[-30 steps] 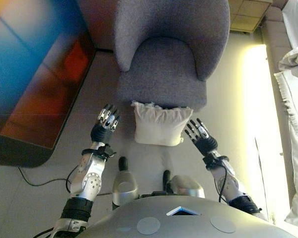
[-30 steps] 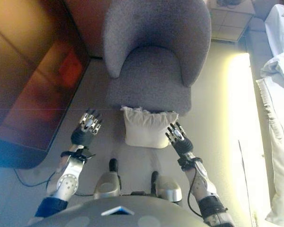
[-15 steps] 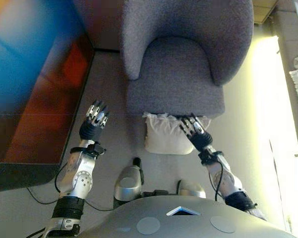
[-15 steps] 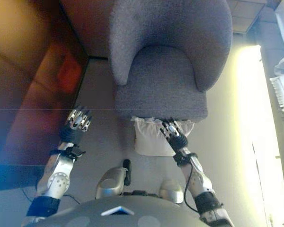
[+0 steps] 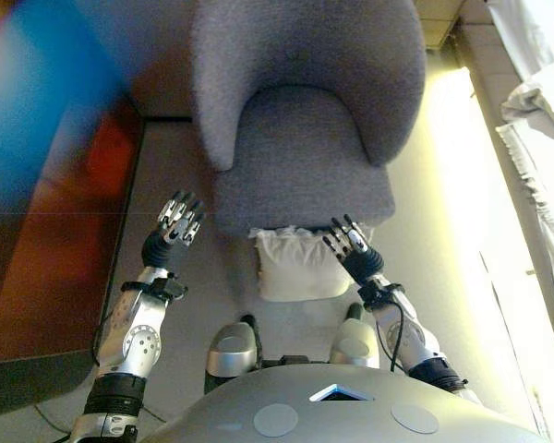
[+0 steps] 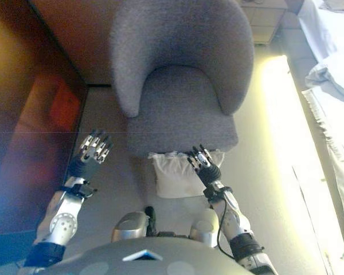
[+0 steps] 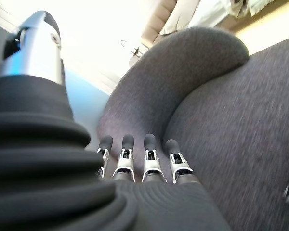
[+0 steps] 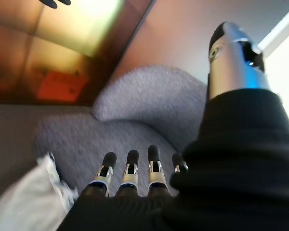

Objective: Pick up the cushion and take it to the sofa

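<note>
A white cushion [image 5: 296, 263] lies on the floor against the front of a grey armchair [image 5: 300, 157]. My right hand [image 5: 350, 249] is open, fingers straight, at the cushion's right top corner; the cushion shows beside its fingers in the right wrist view [image 8: 26, 202]. My left hand [image 5: 171, 231] is open, held above the floor to the left of the cushion and apart from it. In the left wrist view its fingers [image 7: 144, 161] point at the armchair [image 7: 221, 144]. Neither hand holds anything.
A dark glossy cabinet [image 5: 37, 231] runs along the left. White bedding [image 5: 540, 101] lies at the right edge. Pale floor [image 5: 434, 212] stretches to the right of the armchair.
The camera has shifted, so the whole scene sits differently. My right hand has stayed at the cushion's right top corner. My left hand stays open to the cushion's left.
</note>
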`<state>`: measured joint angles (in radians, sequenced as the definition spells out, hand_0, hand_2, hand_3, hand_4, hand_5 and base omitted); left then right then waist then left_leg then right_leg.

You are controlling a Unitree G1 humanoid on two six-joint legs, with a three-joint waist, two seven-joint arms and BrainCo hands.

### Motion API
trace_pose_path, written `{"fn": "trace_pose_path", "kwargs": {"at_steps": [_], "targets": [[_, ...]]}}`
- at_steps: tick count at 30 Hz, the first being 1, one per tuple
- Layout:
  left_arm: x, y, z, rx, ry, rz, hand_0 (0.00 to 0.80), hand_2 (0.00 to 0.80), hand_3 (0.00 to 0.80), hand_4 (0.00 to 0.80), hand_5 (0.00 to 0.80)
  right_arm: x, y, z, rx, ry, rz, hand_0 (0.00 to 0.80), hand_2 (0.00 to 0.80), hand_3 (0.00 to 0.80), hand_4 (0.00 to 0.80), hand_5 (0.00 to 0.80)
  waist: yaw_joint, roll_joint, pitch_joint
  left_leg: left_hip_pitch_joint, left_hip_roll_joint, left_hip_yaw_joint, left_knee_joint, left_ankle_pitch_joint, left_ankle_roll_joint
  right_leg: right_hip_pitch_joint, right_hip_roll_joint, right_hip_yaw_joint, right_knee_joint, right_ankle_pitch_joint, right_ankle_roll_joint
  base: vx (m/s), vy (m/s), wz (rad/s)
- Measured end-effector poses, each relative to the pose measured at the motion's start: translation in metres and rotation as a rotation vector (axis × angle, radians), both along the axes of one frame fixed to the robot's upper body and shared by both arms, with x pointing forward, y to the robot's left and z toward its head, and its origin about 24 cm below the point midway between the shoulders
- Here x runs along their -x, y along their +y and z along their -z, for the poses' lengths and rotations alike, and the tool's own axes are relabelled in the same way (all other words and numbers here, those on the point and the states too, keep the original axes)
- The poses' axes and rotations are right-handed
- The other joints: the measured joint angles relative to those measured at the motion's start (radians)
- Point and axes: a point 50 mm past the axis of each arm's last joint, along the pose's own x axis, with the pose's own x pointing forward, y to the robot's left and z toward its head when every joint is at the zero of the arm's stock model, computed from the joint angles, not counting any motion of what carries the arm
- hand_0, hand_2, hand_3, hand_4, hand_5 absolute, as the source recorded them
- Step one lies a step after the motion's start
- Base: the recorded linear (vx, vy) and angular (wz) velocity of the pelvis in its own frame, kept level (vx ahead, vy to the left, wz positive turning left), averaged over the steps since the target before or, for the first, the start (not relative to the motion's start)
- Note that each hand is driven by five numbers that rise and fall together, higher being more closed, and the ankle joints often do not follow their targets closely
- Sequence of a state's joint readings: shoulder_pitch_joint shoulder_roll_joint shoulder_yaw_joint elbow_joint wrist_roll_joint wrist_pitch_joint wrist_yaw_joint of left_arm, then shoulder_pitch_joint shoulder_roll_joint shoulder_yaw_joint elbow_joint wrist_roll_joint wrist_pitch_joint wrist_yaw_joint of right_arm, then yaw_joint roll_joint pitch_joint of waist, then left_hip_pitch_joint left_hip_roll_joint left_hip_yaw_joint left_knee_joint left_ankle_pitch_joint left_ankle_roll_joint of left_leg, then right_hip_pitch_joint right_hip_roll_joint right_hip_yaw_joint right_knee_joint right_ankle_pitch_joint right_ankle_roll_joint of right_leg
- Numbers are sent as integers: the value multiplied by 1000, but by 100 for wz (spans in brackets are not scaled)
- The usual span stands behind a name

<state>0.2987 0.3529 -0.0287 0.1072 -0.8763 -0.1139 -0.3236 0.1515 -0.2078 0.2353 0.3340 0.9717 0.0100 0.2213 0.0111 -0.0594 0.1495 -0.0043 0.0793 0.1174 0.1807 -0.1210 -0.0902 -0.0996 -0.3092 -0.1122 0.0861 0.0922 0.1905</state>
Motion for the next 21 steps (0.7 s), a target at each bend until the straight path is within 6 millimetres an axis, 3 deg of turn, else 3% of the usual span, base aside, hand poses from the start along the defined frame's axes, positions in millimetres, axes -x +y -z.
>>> {"fn": "trace_pose_path", "kwargs": {"at_steps": [3, 7, 8, 11, 13, 15, 17, 21], "targets": [[6, -5, 3, 26, 4, 4, 0, 0, 0, 0, 0, -5, -16, -4, 44, -8, 6, 0, 0, 0, 0, 0, 2, 55, -6, 8, 56, -63, -31, 8, 12, 9, 81, 2, 39, -48, -32, 272, -152, 27], [6, -9, 5, 40, 12, 11, 0, 0, 0, 0, 0, -10, -17, -9, 60, -23, 3, 0, 0, 0, 0, 0, -23, 54, -15, 10, 87, -81, -26, 26, 10, 2, 113, 6, 146, -148, -46, 184, -143, 44], [3, -9, 4, 39, 17, 0, 0, 0, 0, 0, 0, -10, -14, -10, 64, -26, -9, 0, 0, 0, 0, 0, -27, 45, -18, 4, 94, -49, -12, 47, -13, -2, 113, 7, 169, -173, -49, 103, -101, 55], [-11, -13, -2, 49, 0, -4, 0, 0, 0, 0, 0, -12, -11, -11, 76, -33, -12, 0, 0, 0, 0, 0, -24, 21, -25, -70, 99, -21, 91, 81, 7, 3, 104, -6, 175, -199, -62, 70, 47, 52], [-12, -17, -1, 58, 3, 4, 0, 0, 0, 0, 0, -12, -11, -12, 85, -44, -10, 0, 0, 0, 0, 0, -22, 28, -34, -72, 107, -18, 77, 93, 25, 31, 97, -39, 164, -200, -66, 61, 227, 45], [-12, -26, 1, 75, 9, 28, 0, 0, 0, 0, 0, -14, -17, -15, 111, -67, 1, 0, 0, 0, 0, 0, -21, 60, -47, -55, 106, -9, 2, 82, 10, 21, 104, -47, 163, -198, -61, 19, 153, 27], [-14, -31, 1, 84, 4, 42, 0, 0, 0, 0, 0, -13, -23, -15, 125, -70, 17, 0, 0, 0, 0, 0, -20, 81, -44, -36, 96, -11, -38, 82, -43, 11, 94, -39, 160, -196, -52, -3, 83, 7], [-12, -27, 1, 65, 15, 42, 0, 0, 0, 0, 0, -4, -17, -8, 97, -42, 29, 0, 0, 0, 0, 0, -21, 62, -45, -5, 59, 18, -87, 95, -36, 30, 58, -38, 109, -164, -27, 32, 56, -9]]}}
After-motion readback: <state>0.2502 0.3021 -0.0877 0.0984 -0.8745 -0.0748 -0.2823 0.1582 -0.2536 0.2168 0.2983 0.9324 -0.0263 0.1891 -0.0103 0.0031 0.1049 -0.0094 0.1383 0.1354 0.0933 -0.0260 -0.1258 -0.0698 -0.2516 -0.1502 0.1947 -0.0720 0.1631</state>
